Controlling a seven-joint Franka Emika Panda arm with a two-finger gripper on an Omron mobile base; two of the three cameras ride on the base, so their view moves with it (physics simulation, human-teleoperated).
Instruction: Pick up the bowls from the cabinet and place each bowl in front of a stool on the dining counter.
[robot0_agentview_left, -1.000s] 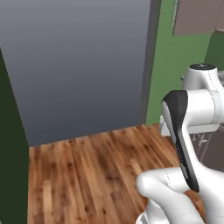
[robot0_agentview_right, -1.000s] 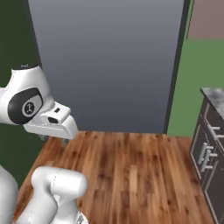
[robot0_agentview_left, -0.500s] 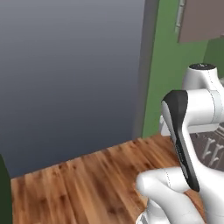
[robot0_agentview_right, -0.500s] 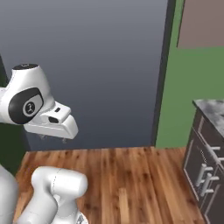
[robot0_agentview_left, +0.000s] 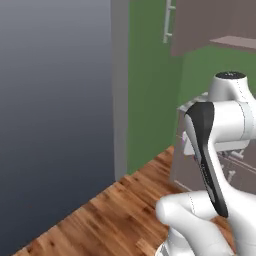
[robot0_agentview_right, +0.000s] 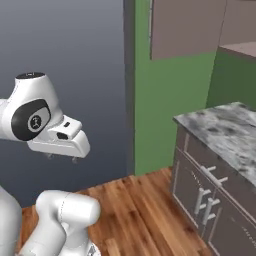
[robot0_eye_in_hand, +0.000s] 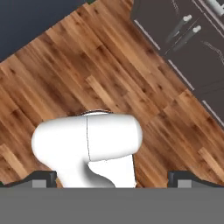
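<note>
Gripper (robot0_eye_in_hand: 112, 177) wide apart; cabinet (robot0_agentview_left: 212, 25) handle upright

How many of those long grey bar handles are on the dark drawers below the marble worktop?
3: one grey bar handle lies across the dark drawer front under the marble worktop, and two stand side by side on the doors below it; others may be hidden.

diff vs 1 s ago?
The base turned, so both base views swung right: the grey panel slid left, while the green wall, wall cabinet and marble worktop with drawers came into view. Nothing gripped or released. Arm pose unchanged; pincer stays open and empty over the wood floor.
</note>
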